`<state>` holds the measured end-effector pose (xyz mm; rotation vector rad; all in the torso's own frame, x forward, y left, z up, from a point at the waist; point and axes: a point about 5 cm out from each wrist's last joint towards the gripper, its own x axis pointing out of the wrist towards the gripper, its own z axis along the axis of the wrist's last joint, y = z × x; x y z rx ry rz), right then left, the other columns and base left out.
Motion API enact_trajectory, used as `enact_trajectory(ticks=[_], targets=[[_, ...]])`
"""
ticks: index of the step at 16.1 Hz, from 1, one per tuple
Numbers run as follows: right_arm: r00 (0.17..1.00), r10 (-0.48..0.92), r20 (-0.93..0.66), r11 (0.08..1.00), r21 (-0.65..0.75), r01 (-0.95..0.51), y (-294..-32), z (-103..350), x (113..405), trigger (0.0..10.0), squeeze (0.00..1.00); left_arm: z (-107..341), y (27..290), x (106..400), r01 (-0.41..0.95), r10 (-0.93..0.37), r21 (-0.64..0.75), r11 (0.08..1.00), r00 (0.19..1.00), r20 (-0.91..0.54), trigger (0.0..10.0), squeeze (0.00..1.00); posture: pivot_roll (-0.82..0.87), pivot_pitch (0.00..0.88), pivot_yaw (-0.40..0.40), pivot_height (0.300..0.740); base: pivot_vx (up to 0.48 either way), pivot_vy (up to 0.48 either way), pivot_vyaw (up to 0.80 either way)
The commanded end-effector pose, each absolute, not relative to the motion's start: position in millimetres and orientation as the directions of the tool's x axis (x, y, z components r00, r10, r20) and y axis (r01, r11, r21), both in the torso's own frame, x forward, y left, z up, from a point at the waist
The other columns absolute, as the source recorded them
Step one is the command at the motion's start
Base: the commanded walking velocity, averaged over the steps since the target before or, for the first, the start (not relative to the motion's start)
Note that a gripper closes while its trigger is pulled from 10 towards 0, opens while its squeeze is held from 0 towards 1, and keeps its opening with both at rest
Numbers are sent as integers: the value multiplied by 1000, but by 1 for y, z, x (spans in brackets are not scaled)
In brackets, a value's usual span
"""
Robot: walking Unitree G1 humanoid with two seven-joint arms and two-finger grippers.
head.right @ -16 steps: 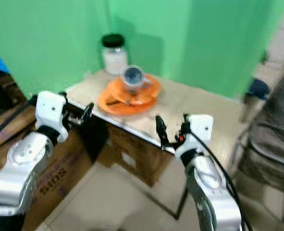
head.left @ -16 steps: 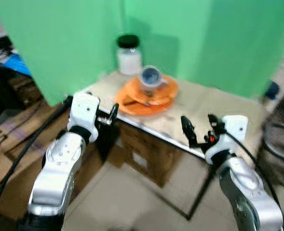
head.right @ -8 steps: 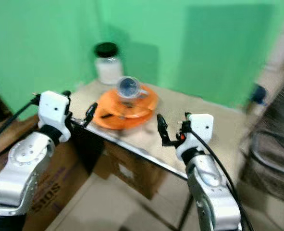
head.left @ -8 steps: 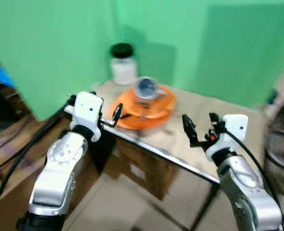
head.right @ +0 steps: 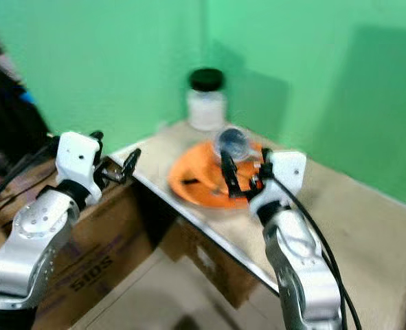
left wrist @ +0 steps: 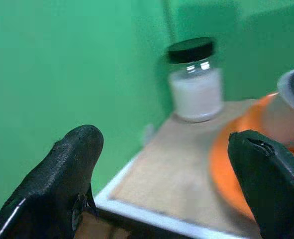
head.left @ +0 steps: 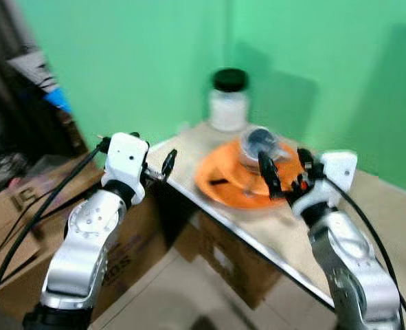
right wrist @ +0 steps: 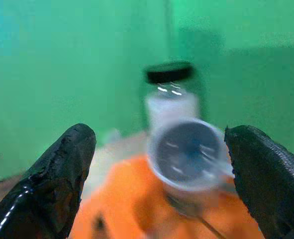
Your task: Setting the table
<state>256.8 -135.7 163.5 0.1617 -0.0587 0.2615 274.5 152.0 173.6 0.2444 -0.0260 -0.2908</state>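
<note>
Though both grippers, left [head.left: 167, 163] and right [head.left: 284, 172], gape empty mid-frame, the cup [head.left: 258, 145] sits stacked on the plates [head.left: 220, 180]; setting seems unstarted.

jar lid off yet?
No, the black lid sits on the jar of white contents, which stands on the table behind the orange plate.

Cup [head.left: 259, 143] on plate [head.left: 224, 180], jar [head.left: 229, 100] behind, boxes [head.left: 31, 227] left of table [head.left: 182, 148]
</note>
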Motion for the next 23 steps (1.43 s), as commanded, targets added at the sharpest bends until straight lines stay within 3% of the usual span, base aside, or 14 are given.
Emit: enact_trajectory(ticks=[1, 9, 13, 14, 18, 19, 21, 23], targets=[[960, 265, 92, 948, 159, -277, -133, 165, 259, 10000, 1000, 172, 156, 274, 279, -281, 251, 927, 959, -26, 10000, 0, 92, 0, 17, 740, 0, 0, 0], [935, 355, -1, 935, -19, -355, -144, 172, 305, 10000, 1000, 166, 154, 267, 529, -519, 260, 808, 848, -111, 10000, 0, 78, 0, 22, 740, 0, 0, 0], [879, 457, -133, 859, -188, -475, -132, 161, 322, 10000, 980, 162, 156, 260, 607, -587, 260, 751, 794, -159, 10000, 0, 76, 0, 22, 740, 0, 0, 0], [871, 466, -155, 845, -212, -490, -126, 159, 330, 10000, 0, 162, 156, 260, 618, -597, 262, 741, 785, -163, 10000, 0, 76, 0, 22, 740, 0, 0, 0], [883, 434, -176, 831, -301, -469, -111, 159, 352, 10000, 0, 160, 154, 256, 650, -626, 265, 712, 759, -180, 10000, 0, 82, 0, 17, 740, 0, 0, 0], [889, 412, -203, 827, -326, -457, -108, 158, 358, 7137, 0, 160, 153, 254, 664, -639, 260, 701, 747, -184, 10000, 0, 82, 0, 17, 740, 0, 0, 0], [901, 365, -234, 845, -322, -426, -104, 156, 365, 0, 0, 159, 151, 250, 681, -655, 253, 687, 731, -192, 10000, 0, 92, 0, 7, 740, 0, 0, 0], [899, 356, -255, 844, -326, -426, -98, 150, 370, 0, 0, 159, 152, 249, 687, -659, 253, 681, 726, -196, 10000, 0, 96, 0, 6, 740, 0, 0, 0]])
